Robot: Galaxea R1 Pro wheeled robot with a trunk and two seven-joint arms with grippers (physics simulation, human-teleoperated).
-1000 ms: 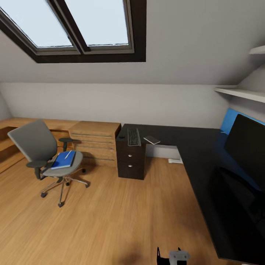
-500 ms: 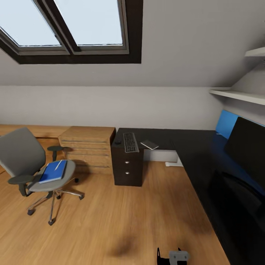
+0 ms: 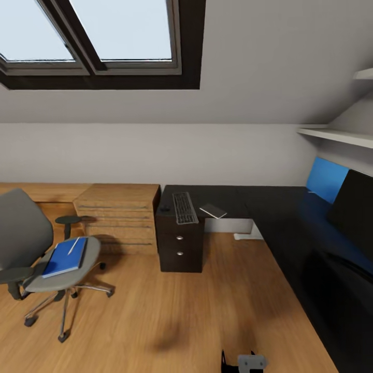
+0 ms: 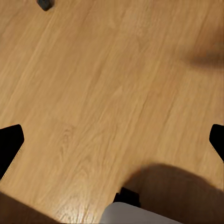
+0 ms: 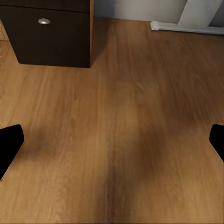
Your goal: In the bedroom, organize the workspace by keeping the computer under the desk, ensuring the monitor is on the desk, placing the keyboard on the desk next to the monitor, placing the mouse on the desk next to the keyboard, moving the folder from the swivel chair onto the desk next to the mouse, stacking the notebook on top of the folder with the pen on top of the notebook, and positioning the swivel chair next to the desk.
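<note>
On swivel chair (image 3: 31, 259): blue folder (image 3: 65, 257) with pen (image 3: 73, 245), awaiting transfer. Desk (image 3: 269, 207): keyboard (image 3: 185, 207). Left gripper (image 4: 112, 140), right gripper (image 5: 112, 140): jaws spread, empty, in transit.

Desk (image 3: 290, 217) at right, swivel chair (image 3: 31, 248) at left.
On the chair seat lies the folder (image 3: 65, 257) with the pen (image 3: 73, 245) on top; keyboard (image 3: 185, 207) and notebook (image 3: 213, 211) sit side by side on the desk (over the drawer unit (image 3: 180, 246)), monitor (image 3: 357, 210) far right.

From the head view, a small grey block with black prongs (image 3: 243, 361) shows low down. In each wrist view, two black fingertips (image 4: 10, 144) (image 5: 10, 142) sit at the edges.
</note>
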